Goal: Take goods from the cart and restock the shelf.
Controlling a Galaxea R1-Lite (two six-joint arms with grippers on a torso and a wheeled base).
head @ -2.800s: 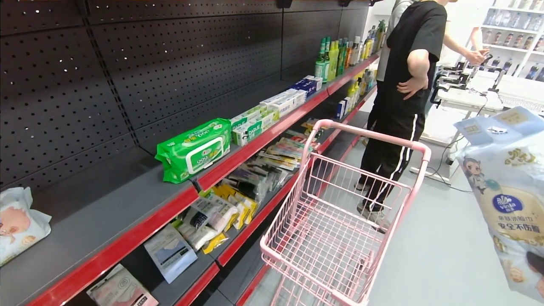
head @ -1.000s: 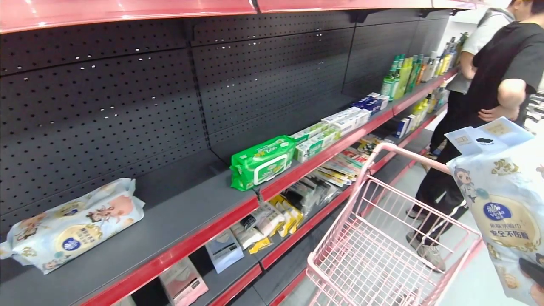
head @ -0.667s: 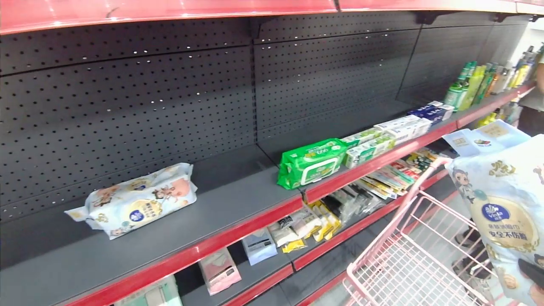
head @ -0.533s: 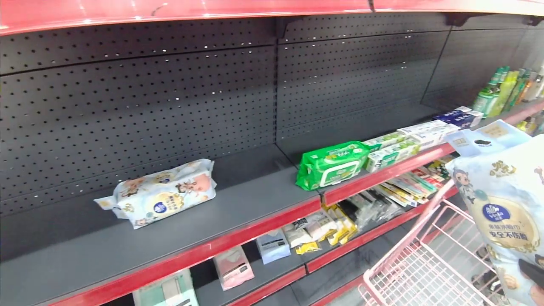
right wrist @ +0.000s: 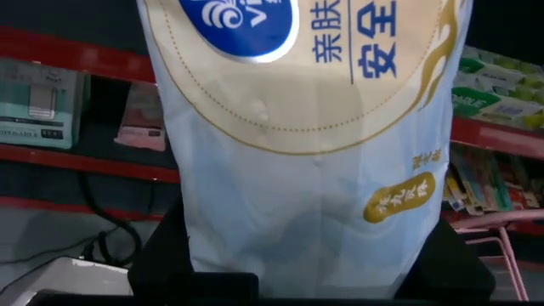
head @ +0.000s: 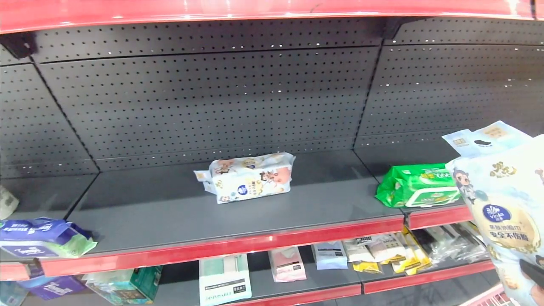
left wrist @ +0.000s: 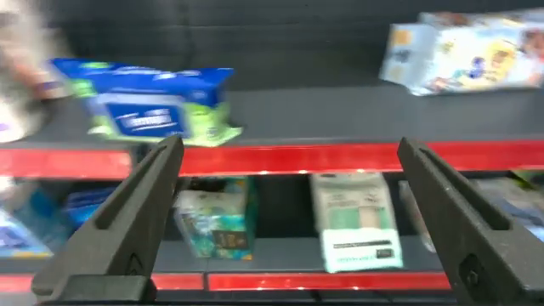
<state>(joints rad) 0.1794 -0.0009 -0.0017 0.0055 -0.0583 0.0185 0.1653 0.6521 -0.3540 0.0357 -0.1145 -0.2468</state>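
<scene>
Dark shelf [head: 238,212] dead ahead, lower tier half hidden under the red lip. Big tissue pack [head: 505,212] at the right, cut off by the edge, clamped in the right gripper [right wrist: 310,255], fingers mostly buried behind it. Left gripper [left wrist: 289,144] spread wide, empty, facing the shelf. Sliver of pink cart [head: 488,297], barely there.

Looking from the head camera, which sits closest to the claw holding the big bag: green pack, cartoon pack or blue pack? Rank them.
From the right gripper, shut on the bag:
1. Green pack, right end of the shelf.
2. Cartoon pack, mid-shelf.
3. Blue pack, far left.
</scene>
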